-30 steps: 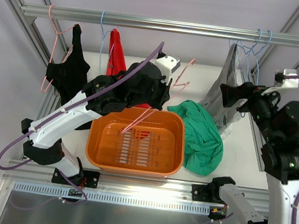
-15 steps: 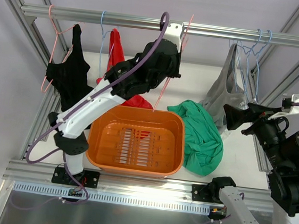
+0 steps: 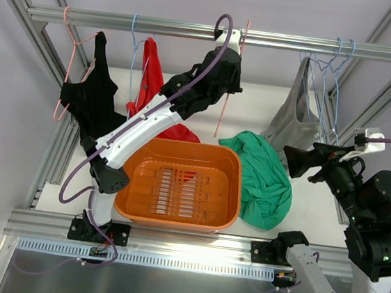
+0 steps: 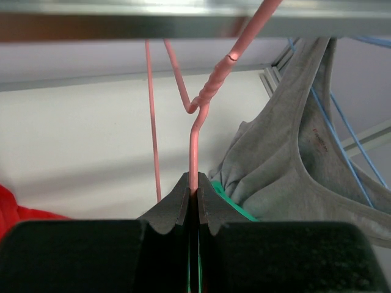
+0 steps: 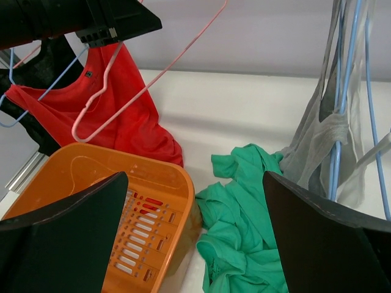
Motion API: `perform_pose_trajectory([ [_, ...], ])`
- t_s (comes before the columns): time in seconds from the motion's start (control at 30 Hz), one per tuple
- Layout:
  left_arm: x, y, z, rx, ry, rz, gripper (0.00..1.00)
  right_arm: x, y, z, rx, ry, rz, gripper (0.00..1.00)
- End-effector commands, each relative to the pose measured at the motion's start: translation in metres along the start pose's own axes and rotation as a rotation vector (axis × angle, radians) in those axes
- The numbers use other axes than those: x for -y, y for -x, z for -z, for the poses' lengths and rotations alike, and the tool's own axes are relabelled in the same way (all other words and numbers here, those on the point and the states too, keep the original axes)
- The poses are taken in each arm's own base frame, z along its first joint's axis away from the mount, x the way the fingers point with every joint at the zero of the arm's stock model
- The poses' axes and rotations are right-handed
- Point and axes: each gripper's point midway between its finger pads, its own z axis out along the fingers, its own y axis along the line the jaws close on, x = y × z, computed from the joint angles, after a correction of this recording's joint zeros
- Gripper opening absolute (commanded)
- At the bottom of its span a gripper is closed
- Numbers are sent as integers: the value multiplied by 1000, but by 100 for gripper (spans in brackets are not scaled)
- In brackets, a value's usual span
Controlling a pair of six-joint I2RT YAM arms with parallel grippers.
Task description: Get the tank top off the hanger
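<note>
Top external, hanger (image 3: 221, 114): near-vertical, hook up, perhaps over rail (image 3: 124, 22)
Left gripper (image 4: 193, 198): clamped on hanger
Right gripper (image 5: 194, 177): spread wide, empty
Tank top (image 3: 265, 178): hanging at right of rail

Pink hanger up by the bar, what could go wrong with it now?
1. The left gripper pinches the hanger by its thin wire only, so it might twist or slip out.
2. I cannot tell whether its hook is over the rail. If let go too soon, it could fall towards the basket.
3. The grey top hangs just to the side, so a swing of the wire might snag it.
</note>
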Motion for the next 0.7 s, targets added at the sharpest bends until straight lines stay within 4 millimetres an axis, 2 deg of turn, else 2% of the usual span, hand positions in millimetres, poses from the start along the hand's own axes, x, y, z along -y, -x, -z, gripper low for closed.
perform_pose_trajectory([
  [0.0, 2, 18, 16, 47, -27, 94, 0, -4, 0, 1, 8, 25, -2, 99],
  [0.03, 0, 10, 13, 30, -22, 88, 0, -4, -1, 1, 6, 25, -1, 98],
  [0.2, 0, 7, 20, 13, -36, 94, 0, -3, -13, -9, -40, 33, -12, 99],
  [0.23, -1, 7, 22, 14, -38, 93, 22, -3, -17, -10, -52, 40, -11, 99],
  [0.3, -1, 14, 33, 25, -55, 93, 45, -5, -30, -17, -99, 68, -5, 100],
  [0.33, -3, 11, 36, 18, -50, 85, 72, -5, -36, -20, -122, 77, -6, 99],
  [0.37, -5, 22, 49, 40, -60, 89, 95, -5, -42, -23, -145, 84, -10, 100],
  [0.43, -9, 21, 60, 41, -56, 56, 99, -5, -65, -34, -230, 116, -26, 100],
  [0.5, -17, 33, 82, 73, -53, 46, 99, -4, -82, -43, -289, 134, -42, 99],
  [0.53, -22, 17, 83, 43, -40, 26, 99, 1, -96, -47, -328, 118, -57, 99],
  [0.57, -29, 28, 105, 70, -51, 43, 99, 5, -103, -50, -347, 98, -61, 100],
  [0.6, -33, 27, 115, 70, -54, 49, 99, 17, -113, -52, -380, 35, -59, 99],
  [0.63, -40, 5, 116, 30, -42, 30, 99, 27, -125, -56, -432, -8, -55, 99],
  [0.67, -49, 16, 138, 60, -58, 55, 99, 36, -136, -58, -473, -46, -50, 99],
])
